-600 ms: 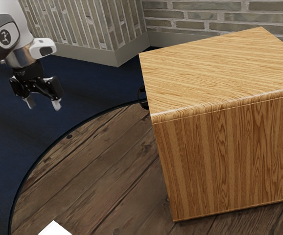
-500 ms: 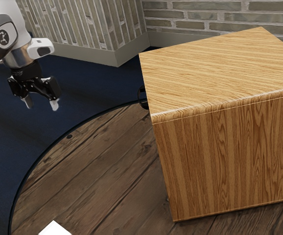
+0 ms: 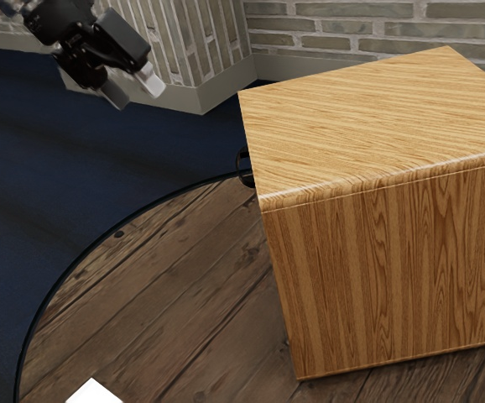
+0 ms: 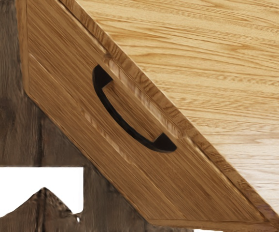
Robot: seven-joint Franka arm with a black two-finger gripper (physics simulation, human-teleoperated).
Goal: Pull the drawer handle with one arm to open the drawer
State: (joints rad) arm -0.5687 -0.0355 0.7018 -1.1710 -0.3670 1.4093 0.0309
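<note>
Brick walls back a wooden cabinet [image 3: 377,151] whose black drawer handle [image 4: 126,119] sits on its face toward the exterior view's left, well apart from the gripper [image 3: 133,88], jaws spread and empty, so a skewed approach risks glancing off the bar.

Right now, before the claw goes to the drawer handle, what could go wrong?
1. The open claw hangs far from the handle, so a straight approach may strike the top edge of the cabinet.
2. The handle sits close under that edge, so a finger may hit the wood and miss the handle.
</note>
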